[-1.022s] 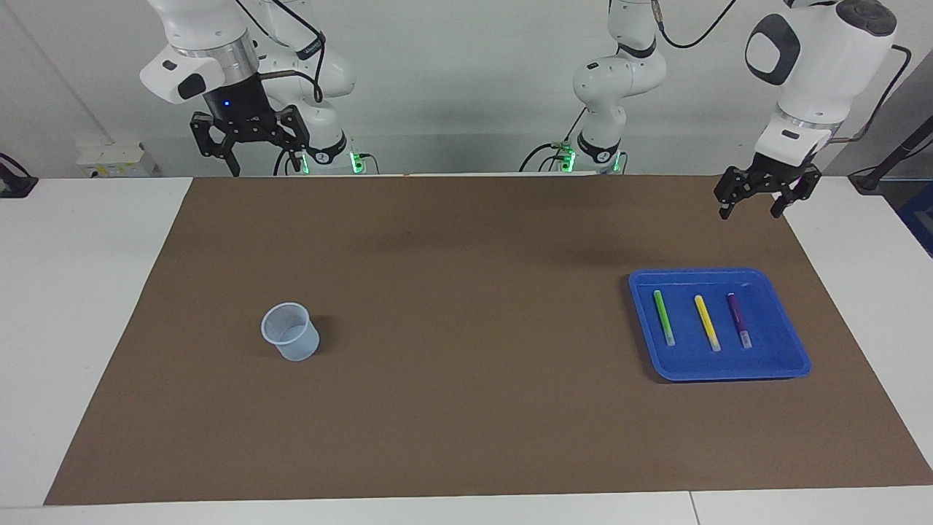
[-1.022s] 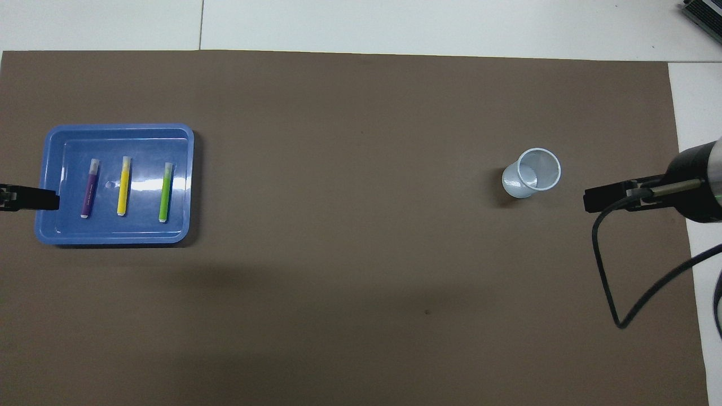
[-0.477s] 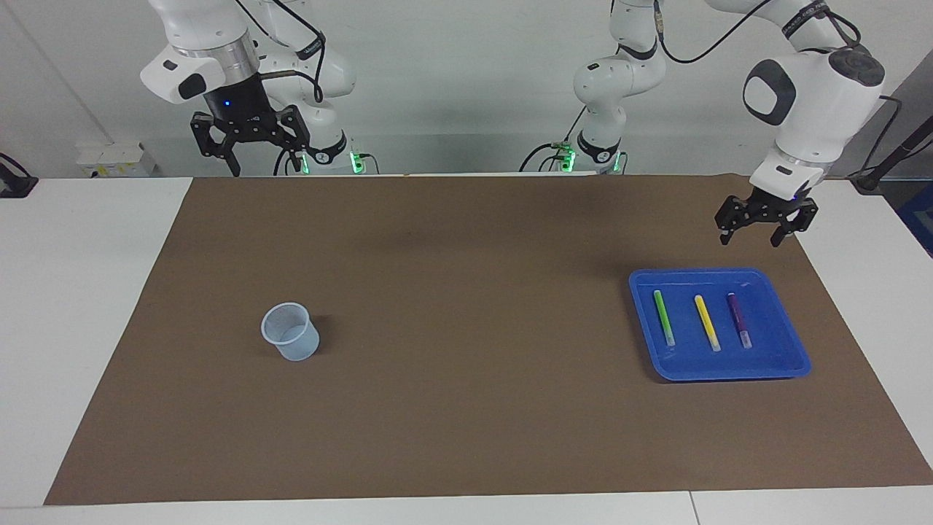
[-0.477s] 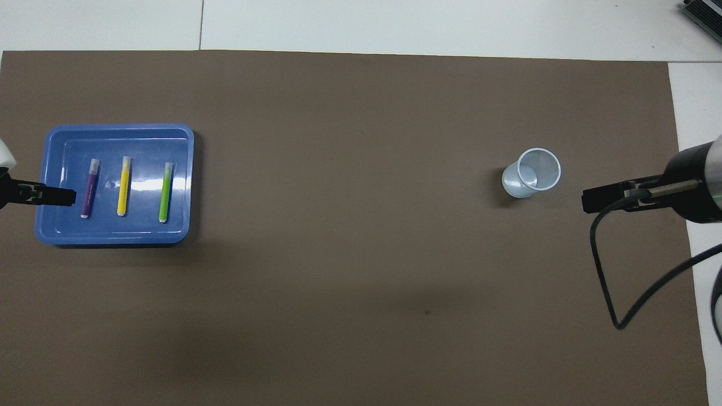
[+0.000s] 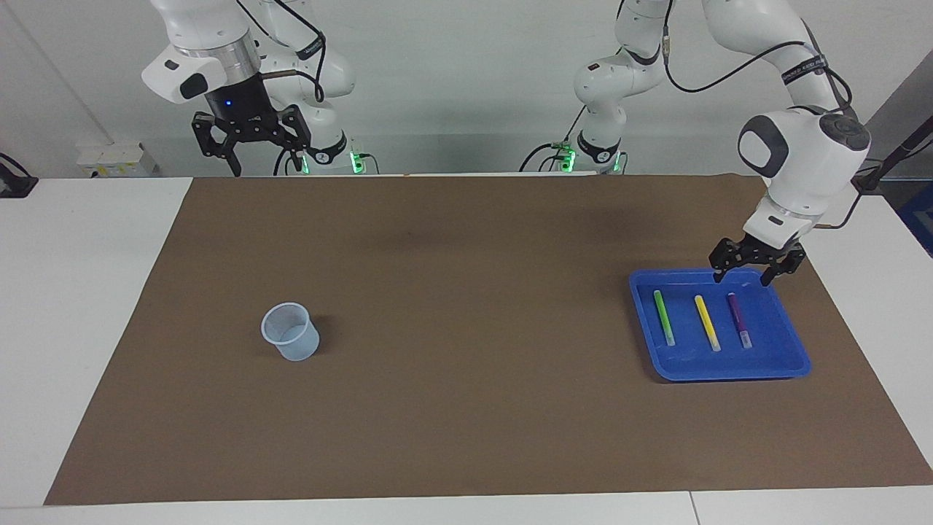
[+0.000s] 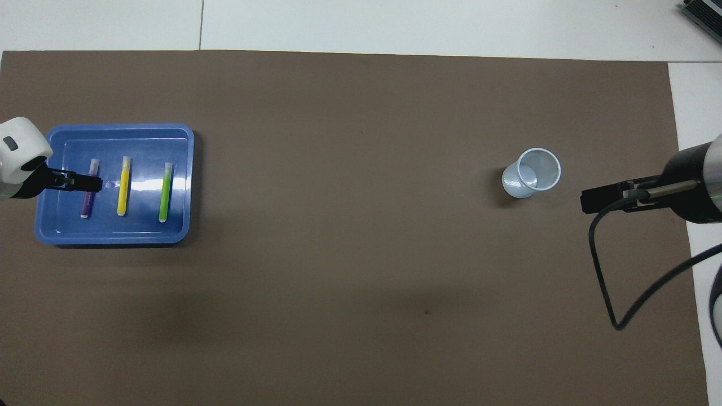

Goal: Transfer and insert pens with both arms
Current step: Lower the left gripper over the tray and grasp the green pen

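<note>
Brown matting (image 5: 466, 408) covers most of the white bench (image 5: 87, 292), and the blue tray (image 5: 791, 343) serves as the landmark, lying toward the left arm's end. 3 pens lie in the tray side by side and apart, none touching: the green pen (image 5: 663, 317) closest to the bench's middle, the yellow pen (image 5: 707, 322) between, and the purple pen (image 5: 738, 320) closest to the left arm's end. Spaced like this, each leaves room for fingers to come down on either side. The left end effector (image 5: 750, 269) hangs over the tray's side toward the left arm's end, just above the purple pen's end, with its fingers spread and nothing between them; that pen looks like the likely first pick. Well apart from the tray, toward the right arm's end, a pale plastic cup (image 5: 291, 332) stands upright with its mouth open, probably the place for inserting the pens. The right end effector (image 5: 249, 146) waits up in the air over the bench's edge by its own base, fingers spread and empty, well apart from the tray and likely placed to receive a pen handed across. No pen has left the tray, so the task looks to be at its start.
</note>
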`<state>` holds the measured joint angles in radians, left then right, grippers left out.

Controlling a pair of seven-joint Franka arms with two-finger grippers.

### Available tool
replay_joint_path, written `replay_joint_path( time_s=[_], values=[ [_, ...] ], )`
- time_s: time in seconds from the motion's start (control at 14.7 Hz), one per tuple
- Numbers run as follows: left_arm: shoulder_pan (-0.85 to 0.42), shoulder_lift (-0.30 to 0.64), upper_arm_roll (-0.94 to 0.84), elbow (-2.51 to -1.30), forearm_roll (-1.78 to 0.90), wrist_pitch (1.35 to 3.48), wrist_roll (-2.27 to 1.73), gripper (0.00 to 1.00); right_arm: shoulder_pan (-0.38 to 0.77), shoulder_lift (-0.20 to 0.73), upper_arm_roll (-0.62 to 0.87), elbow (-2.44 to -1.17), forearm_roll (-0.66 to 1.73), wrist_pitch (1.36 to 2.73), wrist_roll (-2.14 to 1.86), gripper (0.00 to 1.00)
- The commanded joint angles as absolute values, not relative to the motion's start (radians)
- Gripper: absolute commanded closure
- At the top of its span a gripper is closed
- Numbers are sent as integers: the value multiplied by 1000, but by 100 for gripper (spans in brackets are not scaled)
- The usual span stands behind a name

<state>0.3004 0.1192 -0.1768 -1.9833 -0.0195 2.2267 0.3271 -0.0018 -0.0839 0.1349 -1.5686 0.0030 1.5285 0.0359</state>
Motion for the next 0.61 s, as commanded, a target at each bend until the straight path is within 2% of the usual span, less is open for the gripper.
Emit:
replay_joint_path(
  time_s=[0.0,0.41,0.55],
  values=[
    [276,227,-172,-1907,-81,2247,339,1,-12,-97,133,-1575,0,1522,9,0],
    [249,324,-172,-1799,-141,2206,308,1,-6,-103,133,-1574,0,1503,8,0],
    [236,330,-172,-1810,-143,2218,293,2,-9,-104,133,-1574,2,1491,8,0]
  ],
)
